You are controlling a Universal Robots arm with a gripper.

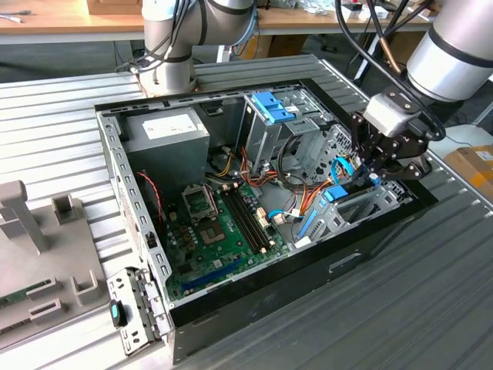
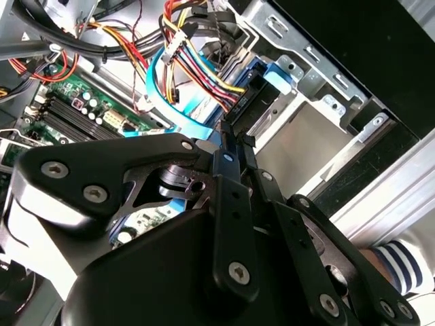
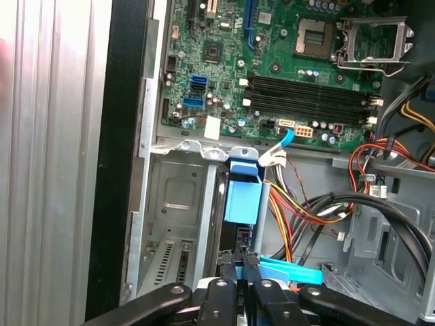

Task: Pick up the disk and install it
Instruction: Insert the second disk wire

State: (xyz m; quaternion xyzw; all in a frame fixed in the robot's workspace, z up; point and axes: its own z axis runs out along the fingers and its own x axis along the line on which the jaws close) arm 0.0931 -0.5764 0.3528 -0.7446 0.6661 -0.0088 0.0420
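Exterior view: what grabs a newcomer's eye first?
The open computer case on the ribbed metal table, its green motherboard bare. At the exterior view's right, the gripper reaches into the case's corner, fingers closed on the blue-framed disk standing on edge in its bay.

Ribbed grey metal table (image 1: 62,123); wooden bench (image 1: 69,19) behind; cardboard box (image 1: 474,166) at exterior view's right

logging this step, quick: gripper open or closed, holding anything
gripper: closed on the disk, which stands on edge in its bay inside the computer case.
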